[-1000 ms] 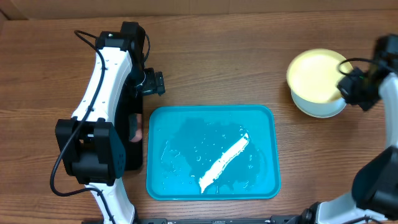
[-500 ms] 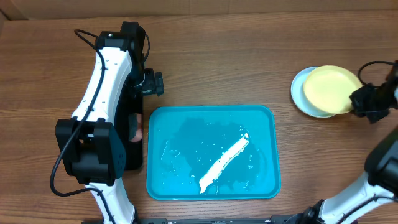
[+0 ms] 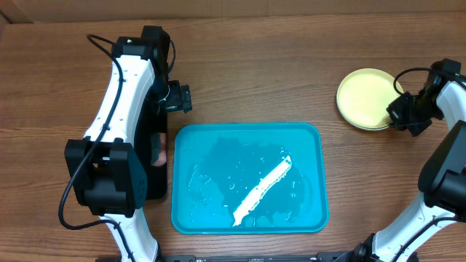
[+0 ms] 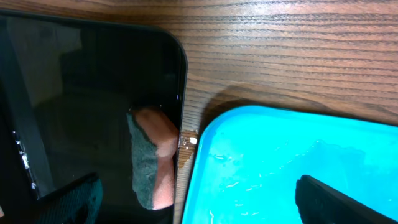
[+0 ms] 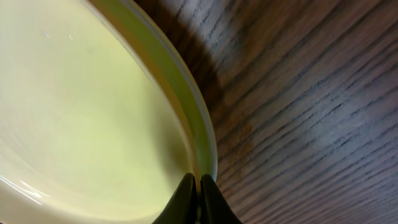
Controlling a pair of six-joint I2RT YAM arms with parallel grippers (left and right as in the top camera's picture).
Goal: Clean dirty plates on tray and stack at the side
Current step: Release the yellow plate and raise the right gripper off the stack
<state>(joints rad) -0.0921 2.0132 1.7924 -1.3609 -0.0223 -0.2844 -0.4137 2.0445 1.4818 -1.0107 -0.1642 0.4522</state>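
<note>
Clenching the yellow plate (image 3: pixel 366 98) by its right rim, your right gripper (image 3: pixel 401 112) sits nearer; left gripper (image 4: pixel 202 202) gapes, well apart.

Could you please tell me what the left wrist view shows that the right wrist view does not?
Only the left wrist: a black tray holding a sponge, beside a corner of the wet blue tray. Only the right wrist: a yellow plate, its rim pinched by the shut right end effector. Both: the wooden table.
</note>
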